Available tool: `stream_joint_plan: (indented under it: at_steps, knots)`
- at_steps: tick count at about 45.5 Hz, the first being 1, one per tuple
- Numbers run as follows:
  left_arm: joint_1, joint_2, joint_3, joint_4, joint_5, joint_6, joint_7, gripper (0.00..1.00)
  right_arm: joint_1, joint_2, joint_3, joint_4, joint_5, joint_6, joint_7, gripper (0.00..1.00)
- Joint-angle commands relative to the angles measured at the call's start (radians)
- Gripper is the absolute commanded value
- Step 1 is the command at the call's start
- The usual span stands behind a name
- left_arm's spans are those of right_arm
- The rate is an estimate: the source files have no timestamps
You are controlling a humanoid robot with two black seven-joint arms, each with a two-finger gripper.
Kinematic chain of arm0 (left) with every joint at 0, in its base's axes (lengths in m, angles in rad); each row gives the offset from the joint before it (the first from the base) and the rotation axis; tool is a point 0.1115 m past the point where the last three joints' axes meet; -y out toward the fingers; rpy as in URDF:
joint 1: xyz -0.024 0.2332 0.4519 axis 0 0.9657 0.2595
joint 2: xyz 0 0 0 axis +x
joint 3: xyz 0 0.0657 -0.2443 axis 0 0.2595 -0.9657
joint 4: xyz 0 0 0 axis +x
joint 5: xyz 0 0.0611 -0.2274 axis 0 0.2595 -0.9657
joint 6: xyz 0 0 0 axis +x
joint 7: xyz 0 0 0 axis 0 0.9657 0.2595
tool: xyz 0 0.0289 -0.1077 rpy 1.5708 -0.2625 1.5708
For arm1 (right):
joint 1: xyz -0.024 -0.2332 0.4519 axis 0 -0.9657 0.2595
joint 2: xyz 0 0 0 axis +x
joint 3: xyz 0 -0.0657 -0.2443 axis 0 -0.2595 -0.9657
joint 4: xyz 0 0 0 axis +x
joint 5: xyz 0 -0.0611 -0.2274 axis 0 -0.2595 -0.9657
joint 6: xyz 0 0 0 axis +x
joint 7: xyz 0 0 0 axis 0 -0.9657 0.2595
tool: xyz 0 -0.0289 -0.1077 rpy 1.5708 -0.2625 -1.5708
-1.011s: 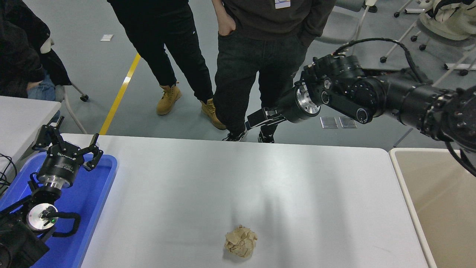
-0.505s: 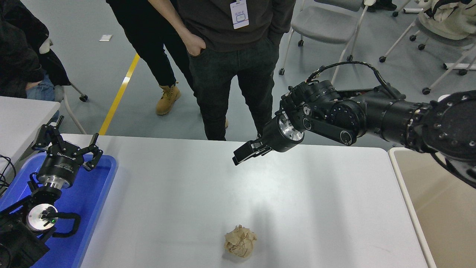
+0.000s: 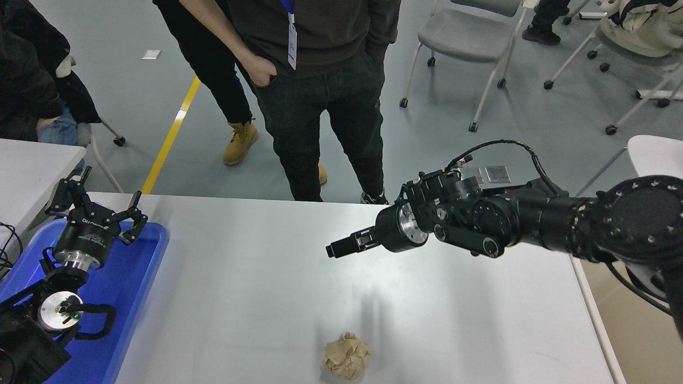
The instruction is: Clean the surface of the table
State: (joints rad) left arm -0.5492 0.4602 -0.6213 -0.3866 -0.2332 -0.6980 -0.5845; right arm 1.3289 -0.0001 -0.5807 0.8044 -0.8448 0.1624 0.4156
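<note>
The table surface point(image 3: 240, 277) is a wide glossy white top. A crumpled brown paper ball point(image 3: 346, 362) lies on it near the front edge, at the middle. My right arm reaches in from the right, and its gripper point(image 3: 336, 249) hangs above the table's middle, pointing left. It is shut with nothing in it, well behind and above the paper ball. My left gripper point(image 3: 96, 205) is parked open over the blue tray at the lower left.
A blue tray point(image 3: 136, 282) sits at the table's left end. A beige bin point(image 3: 635, 330) stands off the right end. A smaller white table point(image 3: 32, 165) is at the far left. Two people point(image 3: 320, 80) stand at the far edge, with wheeled chairs point(image 3: 464, 37) behind.
My right arm has swung down and leftward, from above the far edge to over the table's middle. The person at the far side has shifted left. The paper ball has shifted slightly toward the front edge, and the left arm has not moved.
</note>
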Motion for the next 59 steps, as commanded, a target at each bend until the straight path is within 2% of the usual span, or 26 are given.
stream_joint_plan:
  at_steps: [1,10,32,42,59]
  knots:
    - [0.000,0.000,0.000,0.000,0.000,0.000,0.000,1.00,-0.042,0.000,0.009,0.056,0.000,-0.034,0.000,0.99]
    - [0.000,0.000,0.000,0.000,0.000,0.000,0.000,1.00,-0.051,0.000,-0.010,0.102,-0.005,-0.027,0.002,0.99]
    - [0.000,0.000,0.000,0.000,0.000,0.000,0.000,1.00,-0.143,0.000,-0.065,0.147,-0.188,-0.021,0.002,0.99]
    - [0.000,0.000,0.000,0.000,0.000,0.000,0.000,1.00,-0.145,0.000,-0.062,0.213,-0.200,-0.021,0.002,0.99]
    - [0.000,0.000,0.000,0.000,0.000,0.000,0.000,1.00,-0.154,0.000,-0.048,0.210,-0.206,-0.023,0.002,0.99]
